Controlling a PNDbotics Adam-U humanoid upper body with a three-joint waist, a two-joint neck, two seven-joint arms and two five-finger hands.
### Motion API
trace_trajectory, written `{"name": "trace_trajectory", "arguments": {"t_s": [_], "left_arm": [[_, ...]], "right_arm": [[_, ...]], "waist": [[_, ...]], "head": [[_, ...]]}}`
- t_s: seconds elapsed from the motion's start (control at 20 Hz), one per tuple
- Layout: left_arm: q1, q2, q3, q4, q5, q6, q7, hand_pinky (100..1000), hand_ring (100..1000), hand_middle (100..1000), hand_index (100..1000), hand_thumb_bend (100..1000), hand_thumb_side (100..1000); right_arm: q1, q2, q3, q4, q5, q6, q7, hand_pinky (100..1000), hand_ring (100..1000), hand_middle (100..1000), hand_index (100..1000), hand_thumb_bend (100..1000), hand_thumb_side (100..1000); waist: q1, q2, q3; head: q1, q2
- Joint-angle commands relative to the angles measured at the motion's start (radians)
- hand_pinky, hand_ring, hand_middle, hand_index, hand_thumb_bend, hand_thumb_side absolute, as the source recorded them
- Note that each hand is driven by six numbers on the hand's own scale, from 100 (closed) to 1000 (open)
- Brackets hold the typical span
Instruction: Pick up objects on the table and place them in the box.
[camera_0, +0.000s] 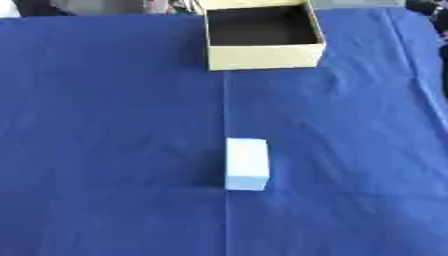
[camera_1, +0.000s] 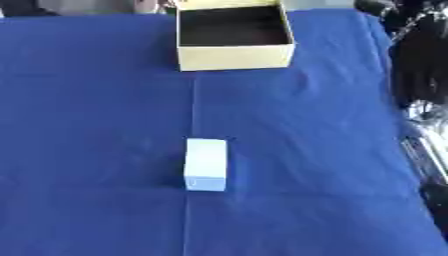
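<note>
Small pale-blue rectangular block (camera_0: 246, 164) lies mid-table on the blue cloth (camera_0: 105, 150), long axis running from near edge to far edge, along the cloth's centre crease. Open cream cardboard box (camera_0: 262, 56) sits at the far edge, straight beyond the block and slightly right, well apart; looks empty. Nothing between them. Neither robot hand shows, so finger state and nearer arm cannot be told. Dark machinery (camera_1: 420, 65) stands off the right edge.

Pale blue-white rectangular block (camera_0: 247, 164) lies flat on blue cloth, near centre, long axis pointing away from the robot. Open cream-yellow box (camera_0: 264, 56) sits upright at the far edge, dark interior, nothing visible inside. Block and box well apart.
</note>
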Motion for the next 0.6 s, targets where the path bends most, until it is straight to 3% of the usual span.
{"name": "trace_trajectory", "arguments": {"t_s": [0.05, 0.4, 0.6], "left_arm": [[-0.032, 0.092, -0.019, -0.021, -0.065, 0.060, -0.048, 591, 623, 558, 795, 389, 746], [-0.123, 0.301, -0.131, -0.021, -0.219, 0.212, -0.255, 603, 639, 574, 815, 362, 757], [-0.187, 0.401, -0.215, -0.021, -0.259, 0.246, -0.398, 612, 652, 589, 823, 366, 792]], "right_arm": [[-0.008, -0.022, -0.006, -0.017, -0.001, 0.002, 0.001, 745, 772, 688, 858, 100, 977], [-0.013, -0.029, 0.001, -0.017, -0.001, 0.006, 0.007, 746, 771, 687, 858, 100, 978], [-0.017, -0.030, 0.006, -0.017, -0.002, 0.010, 0.013, 746, 771, 686, 858, 100, 978]], "waist": [[0.013, -0.032, -0.004], [0.021, -0.031, -0.014], [0.024, -0.031, -0.020]], "head": [[-0.004, 0.004], [-0.004, 0.004], [-0.003, 0.005]]}}
